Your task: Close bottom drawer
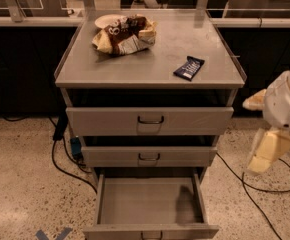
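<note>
The bottom drawer (150,204) of the grey metal cart is pulled far out toward me. Its shallow tray looks empty. Its low front (120,231) with a small dark loop handle (151,235) sits at the bottom edge of the camera view. The middle drawer (149,156) and the taller top drawer (150,120) above it stand only slightly out. My gripper (265,151), cream-coloured on a white arm, hangs at the right edge, to the right of the cart at about middle-drawer height. It touches nothing.
On the cart top (150,64) lie a crumpled snack bag (125,34) in front of a plate and a dark candy bar (189,67). Black cables (65,164) run on the speckled floor left and right of the cart. Dark counters stand behind.
</note>
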